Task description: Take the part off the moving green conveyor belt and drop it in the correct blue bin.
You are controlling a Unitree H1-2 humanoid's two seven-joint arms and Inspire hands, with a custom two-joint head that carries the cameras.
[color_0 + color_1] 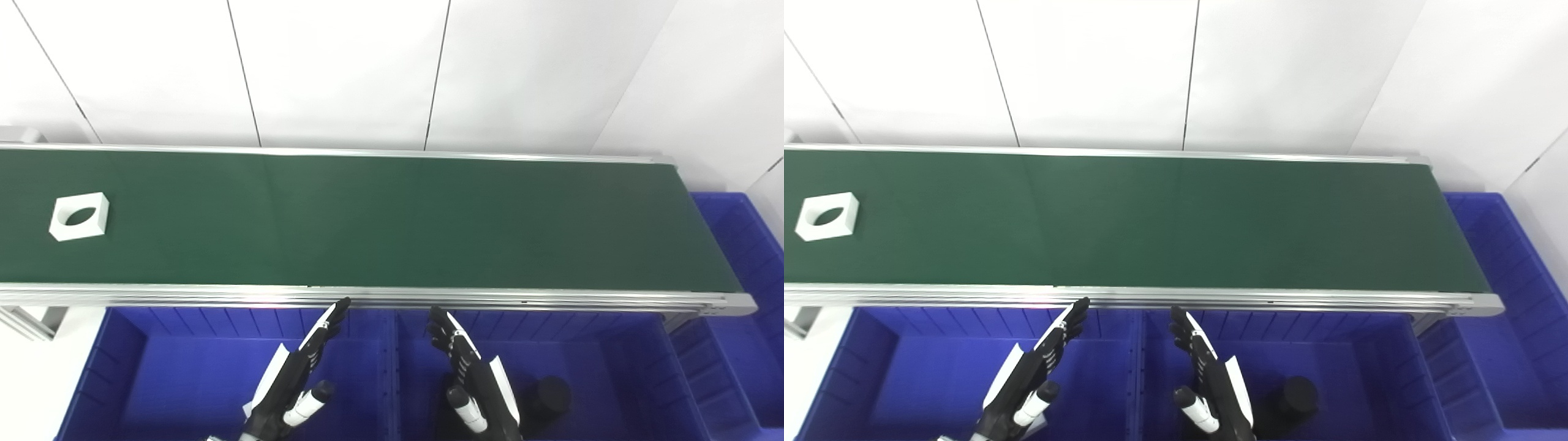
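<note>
Far out on the left of the green conveyor belt lies a white square part with a round hole, well apart from both hands. Nearer, the left robot hand and right robot hand hover over 2 blue bins, fingers stretched out, empty. A black cylinder stands in the right-hand bin, just beside the right robot hand.

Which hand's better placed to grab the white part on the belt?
Left, probably. The white part lies at the belt's far left end, on the left hand's side. The right hand is farther away. Both are open, waiting over the bins.
</note>
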